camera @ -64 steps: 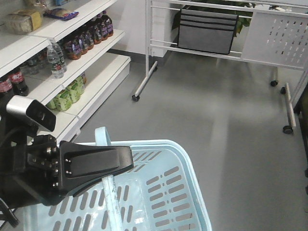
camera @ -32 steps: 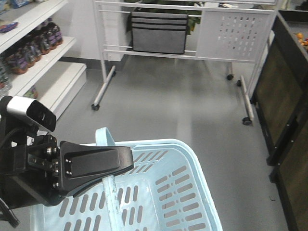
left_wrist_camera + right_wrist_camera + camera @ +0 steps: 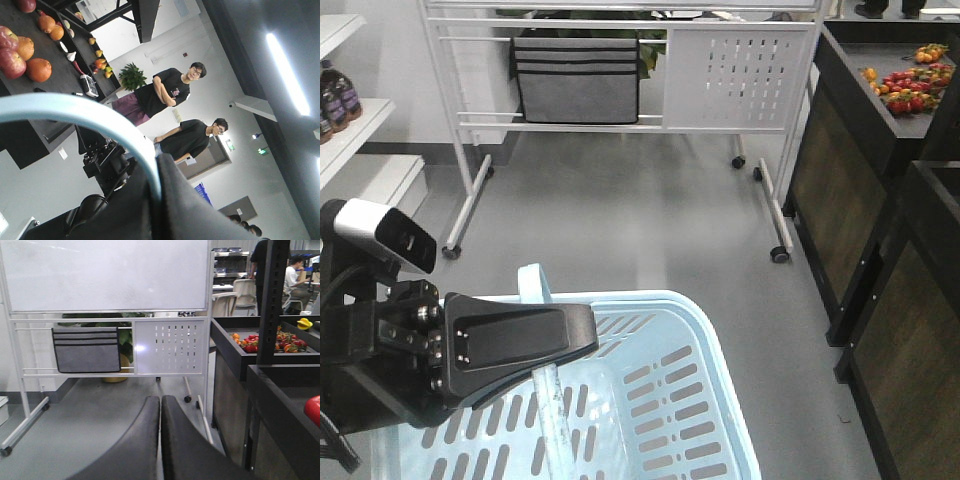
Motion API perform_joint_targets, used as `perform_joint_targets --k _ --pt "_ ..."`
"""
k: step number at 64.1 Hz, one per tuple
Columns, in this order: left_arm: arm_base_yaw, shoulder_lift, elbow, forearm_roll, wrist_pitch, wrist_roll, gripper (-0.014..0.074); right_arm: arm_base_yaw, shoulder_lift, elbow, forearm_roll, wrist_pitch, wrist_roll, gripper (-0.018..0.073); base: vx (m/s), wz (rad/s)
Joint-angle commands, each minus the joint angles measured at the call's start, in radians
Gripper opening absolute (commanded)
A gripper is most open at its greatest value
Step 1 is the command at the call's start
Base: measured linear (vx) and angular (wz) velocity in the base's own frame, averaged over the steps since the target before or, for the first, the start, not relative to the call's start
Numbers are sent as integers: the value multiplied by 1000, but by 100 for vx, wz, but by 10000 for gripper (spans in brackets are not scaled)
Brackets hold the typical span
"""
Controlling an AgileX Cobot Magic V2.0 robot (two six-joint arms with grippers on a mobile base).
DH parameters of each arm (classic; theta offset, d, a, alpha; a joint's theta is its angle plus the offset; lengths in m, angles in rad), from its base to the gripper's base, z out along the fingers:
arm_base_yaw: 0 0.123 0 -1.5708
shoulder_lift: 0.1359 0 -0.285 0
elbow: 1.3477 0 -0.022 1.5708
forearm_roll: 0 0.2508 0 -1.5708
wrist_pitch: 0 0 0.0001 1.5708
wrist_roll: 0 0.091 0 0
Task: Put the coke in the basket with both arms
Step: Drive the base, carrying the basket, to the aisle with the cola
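The light blue basket fills the lower part of the front view, hanging from its flat handle. My left gripper, with a silver-topped camera block behind it, is shut on that handle. In the left wrist view the handle curves into the closed black jaws of the left gripper. My right gripper is shut with nothing between its fingers and points out over the grey floor. The coke is out of view.
A white wheeled whiteboard stand with a grey pouch stands ahead. Dark produce counters with fruit line the right side. A white shelf with bottles shows at the far left. Two people appear in the left wrist view.
The front view has swung right: the bottle shelves slid off to the left and the dark counters came in on the right. The basket and left gripper keep their place in the frame.
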Motion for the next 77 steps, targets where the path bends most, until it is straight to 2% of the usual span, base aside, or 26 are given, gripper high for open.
perform_joint_targets --k 1,28,77 --pt "-7 -22 -33 -82 -161 -1 -6 -5 2 8 -12 -68 -3 -5 22 -19" --pt "-7 -22 -33 -82 -161 -1 -6 -5 2 8 -12 -69 -3 -5 23 -8" --pt "-7 -22 -33 -82 -161 -1 -6 -5 2 8 -12 -69 -3 -5 27 11"
